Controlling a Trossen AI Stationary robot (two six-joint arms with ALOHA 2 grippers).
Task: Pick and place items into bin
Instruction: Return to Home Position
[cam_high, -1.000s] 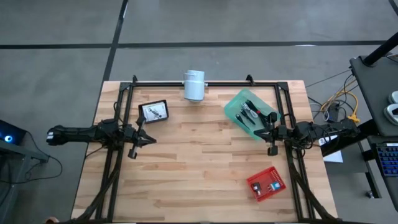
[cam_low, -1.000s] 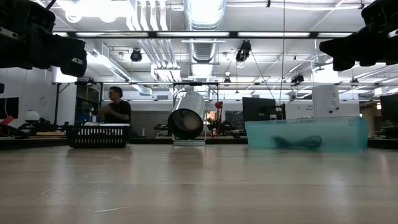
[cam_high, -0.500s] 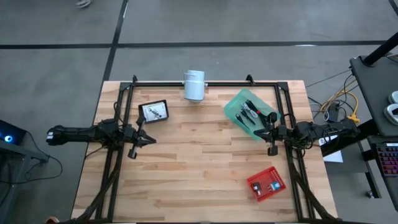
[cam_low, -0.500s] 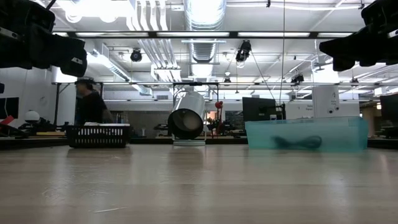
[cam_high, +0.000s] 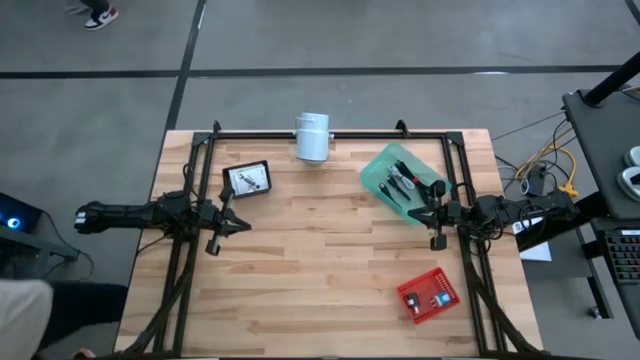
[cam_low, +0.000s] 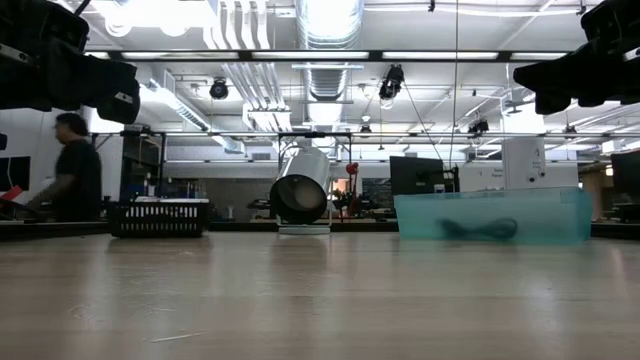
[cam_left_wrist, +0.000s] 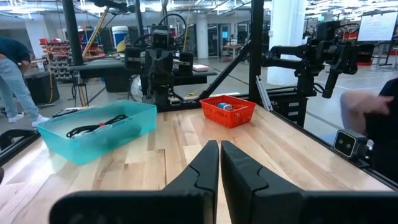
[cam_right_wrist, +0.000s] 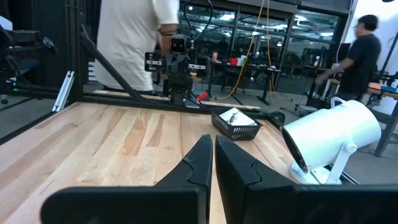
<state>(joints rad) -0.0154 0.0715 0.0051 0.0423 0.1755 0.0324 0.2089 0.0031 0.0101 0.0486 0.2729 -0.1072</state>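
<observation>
My left gripper (cam_high: 244, 224) hangs shut and level over the table's left side, touching nothing. My right gripper (cam_high: 416, 213) is also shut and level at the right side, just beside the near corner of a teal bin (cam_high: 402, 182). Thin black cords (cam_high: 400, 186) lie in that bin. A small black basket (cam_high: 247, 179) at the far left holds a silvery piece (cam_high: 251, 180). A red basket (cam_high: 428, 295) at the near right holds a small blue-and-white item and a small dark one. In the wrist views both pairs of fingertips, left (cam_left_wrist: 219, 145) and right (cam_right_wrist: 212, 139), meet with nothing between them.
A white cylindrical device (cam_high: 312, 137) stands at the middle of the far edge. A black frame (cam_high: 330, 133) runs along the far edge and down both sides. The bare wood in the table's middle (cam_high: 330, 250) lies between the two arms. People move in the room beyond.
Both arms have kept still and nothing on the table has moved. In the low view a person in the room behind has walked toward the left.
</observation>
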